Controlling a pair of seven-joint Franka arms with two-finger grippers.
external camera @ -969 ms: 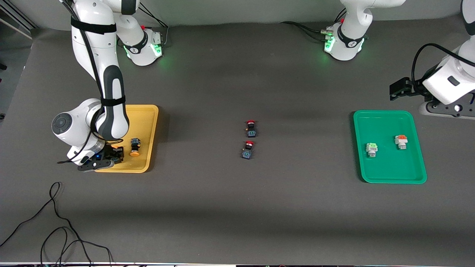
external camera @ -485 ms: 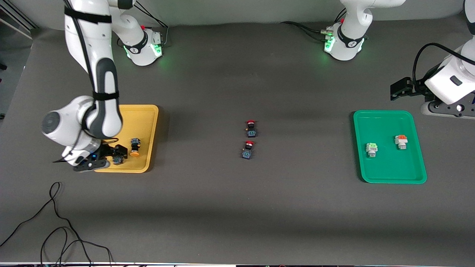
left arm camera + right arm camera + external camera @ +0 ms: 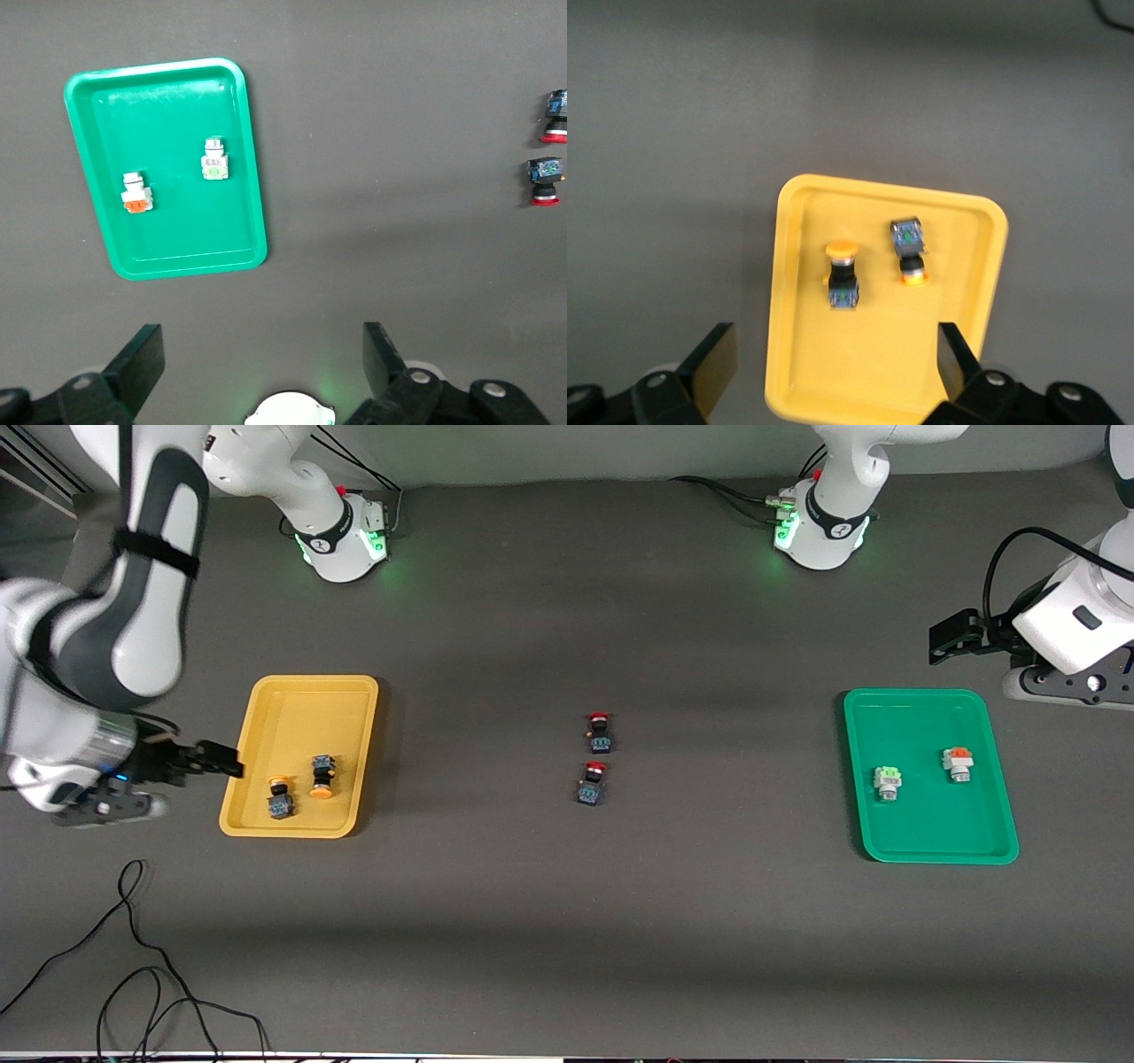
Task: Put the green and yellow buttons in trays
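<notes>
The yellow tray (image 3: 301, 708) holds two buttons with orange-yellow caps, one (image 3: 280, 797) nearer the camera and one (image 3: 322, 777) beside it. They also show in the right wrist view, the first (image 3: 842, 274) and the second (image 3: 909, 251), on the same tray (image 3: 868, 372). My right gripper (image 3: 221, 760) is open and empty, raised over that tray's edge at the right arm's end. The green tray (image 3: 930, 833) holds a white button with a light-green block (image 3: 887, 782) and one with an orange block (image 3: 958, 763). My left gripper (image 3: 952, 638) waits open, raised beside the green tray (image 3: 177, 239).
Two red-capped black-blue buttons (image 3: 600, 732) (image 3: 592, 783) lie mid-table between the trays. A black cable (image 3: 133, 957) loops on the table near the front edge at the right arm's end. The arms' bases stand along the table's back edge.
My right gripper let go of an orange-yellow capped button in the yellow tray, then rose and drew back past the tray's edge. The left arm has barely moved.
</notes>
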